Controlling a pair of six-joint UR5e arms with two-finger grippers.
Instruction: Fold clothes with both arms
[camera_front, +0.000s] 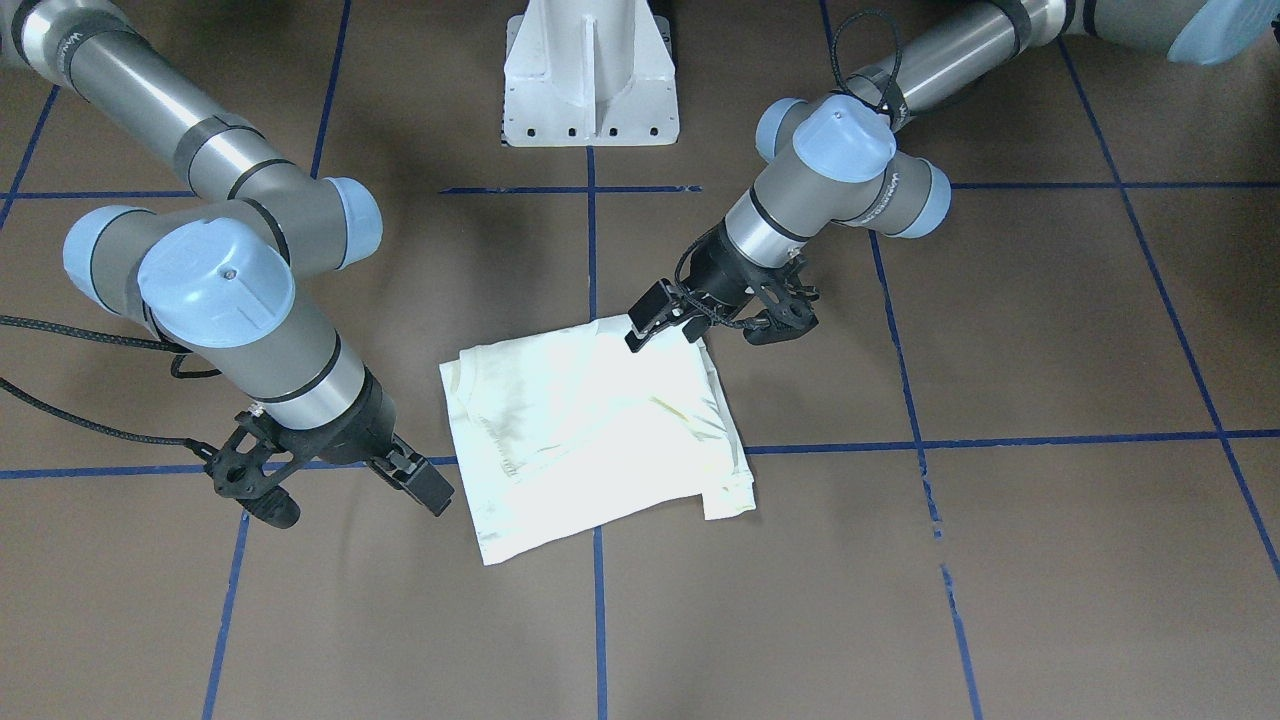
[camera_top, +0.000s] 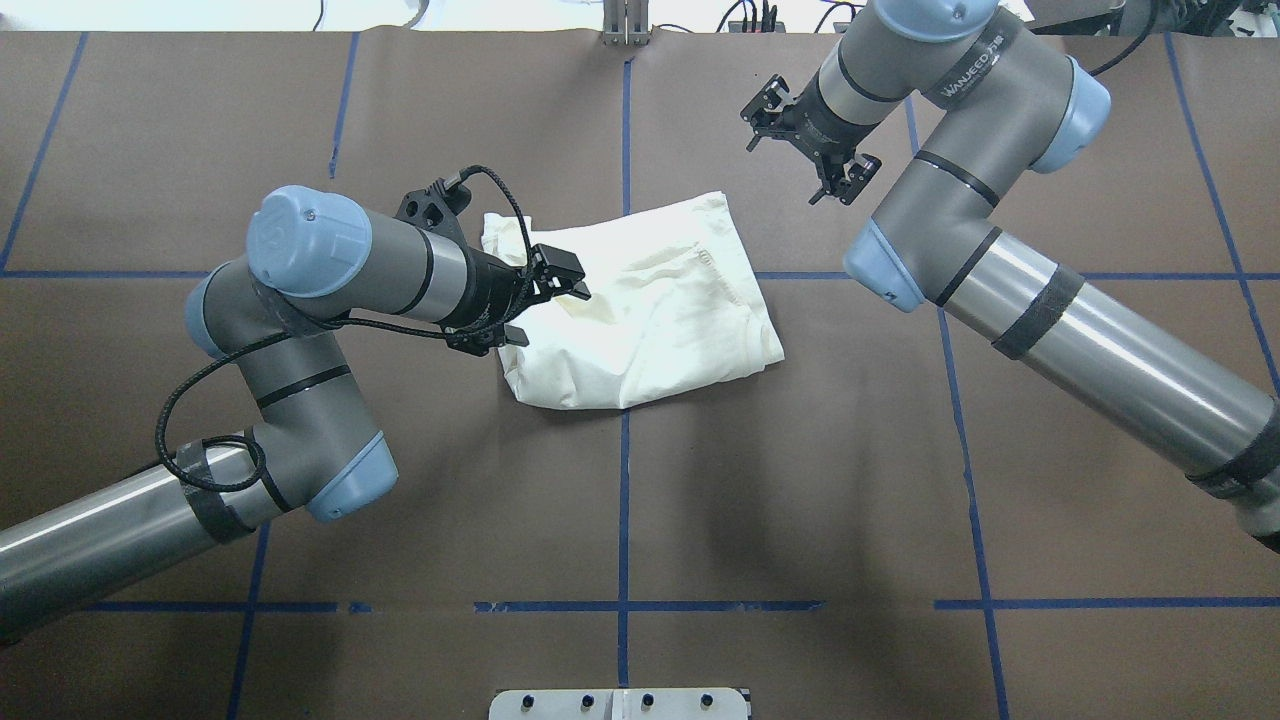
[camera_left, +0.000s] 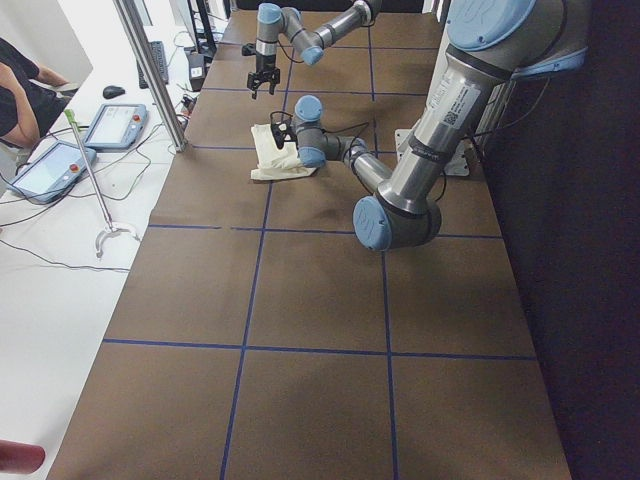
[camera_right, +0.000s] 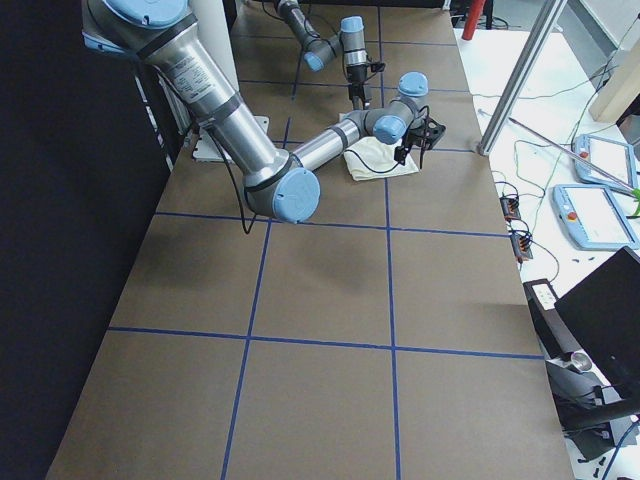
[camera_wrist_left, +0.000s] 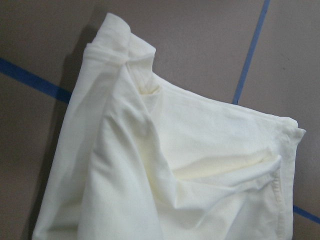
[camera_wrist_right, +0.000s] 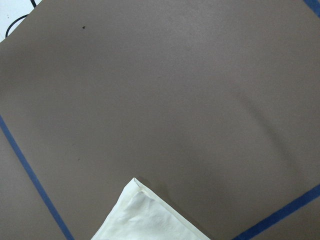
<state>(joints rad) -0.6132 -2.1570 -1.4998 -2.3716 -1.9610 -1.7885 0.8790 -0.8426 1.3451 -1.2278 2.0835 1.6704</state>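
The cream-white shirt (camera_top: 650, 300) lies folded in a rough rectangle at the table's middle, plain side up; no print shows. It also shows in the front view (camera_front: 590, 430). My left gripper (camera_top: 535, 308) is open and hovers over the shirt's left edge, holding nothing; in the front view it (camera_front: 715, 325) is at the shirt's far corner. The left wrist view shows the wrinkled shirt (camera_wrist_left: 175, 175) close below. My right gripper (camera_top: 805, 145) is open and empty, off the shirt beyond its far right corner; in the front view it (camera_front: 350, 500) is beside the shirt. The right wrist view shows one shirt corner (camera_wrist_right: 145, 215).
The brown table (camera_top: 620, 480) carries blue tape grid lines (camera_top: 624, 520). The white pedestal base (camera_front: 590, 80) stands at the robot's side. A black cable (camera_top: 200, 400) loops off the left arm. Tablets (camera_left: 60, 165) lie on a side bench beyond the far edge.
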